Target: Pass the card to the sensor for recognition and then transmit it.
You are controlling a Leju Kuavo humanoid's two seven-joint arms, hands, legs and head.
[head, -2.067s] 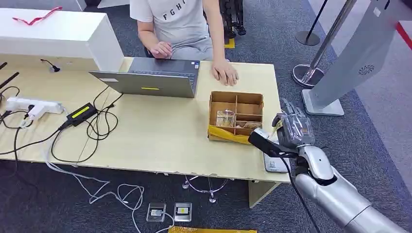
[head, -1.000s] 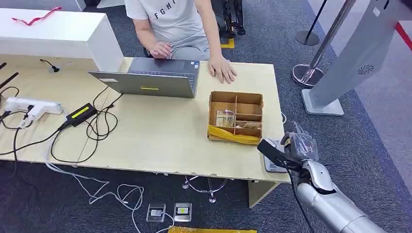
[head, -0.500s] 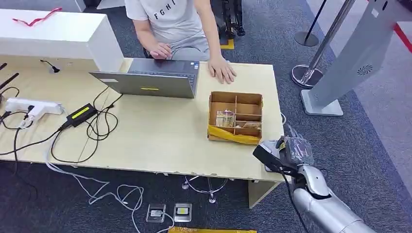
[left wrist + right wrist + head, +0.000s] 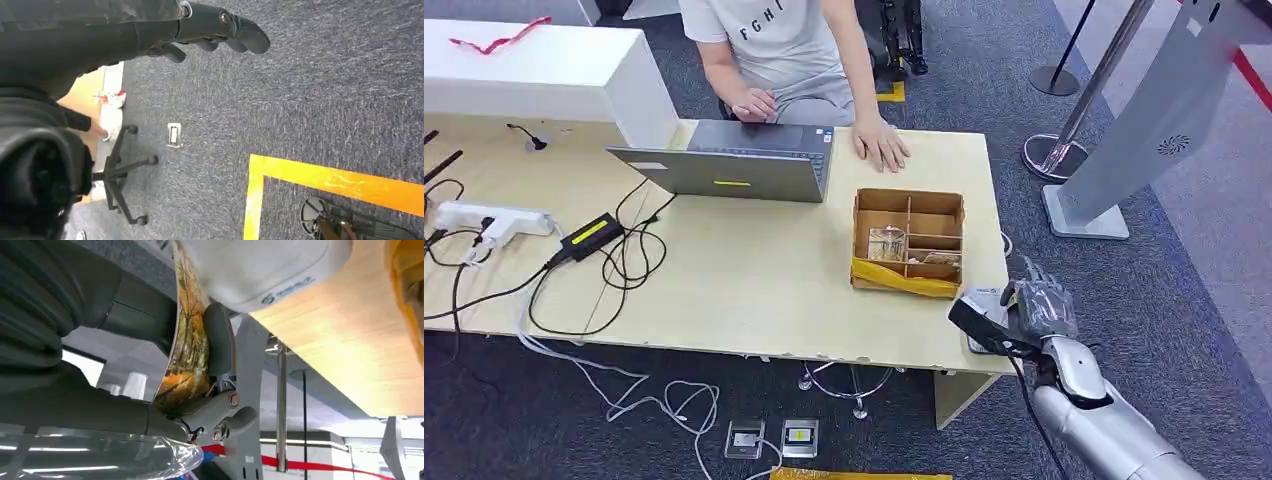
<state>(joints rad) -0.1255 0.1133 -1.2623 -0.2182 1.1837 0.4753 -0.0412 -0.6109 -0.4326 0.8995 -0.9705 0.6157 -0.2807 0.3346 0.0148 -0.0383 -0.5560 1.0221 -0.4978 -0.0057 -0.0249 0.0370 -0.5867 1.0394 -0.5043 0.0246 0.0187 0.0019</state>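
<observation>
Right now my right hand (image 4: 1036, 305) sits at the near right corner of the table (image 4: 754, 290), fingers and thumb pinched on the card (image 4: 186, 335) — the wrist view shows its autumn-tree print bowed between them, just beside the white sensor (image 4: 260, 270) lying flat at the table's edge. From the head view the card is too small for me to pick out, so I think its face is near the reader rather than on it, but I cannot say for sure. My left hand (image 4: 220, 30) hangs over the carpet, fingers apart and holding nothing. The risks I see: the card is already bent, so pressing harder could crease it or spring it out of the pinch onto the floor; and the sensor sits close to the edge, so a nudge from my knuckles might push it off. A tilted pass may simply fail to read. The cardboard box (image 4: 909, 240) stands close by, and a person's hand (image 4: 882, 148) rests further along the table — I would keep clear of both.
</observation>
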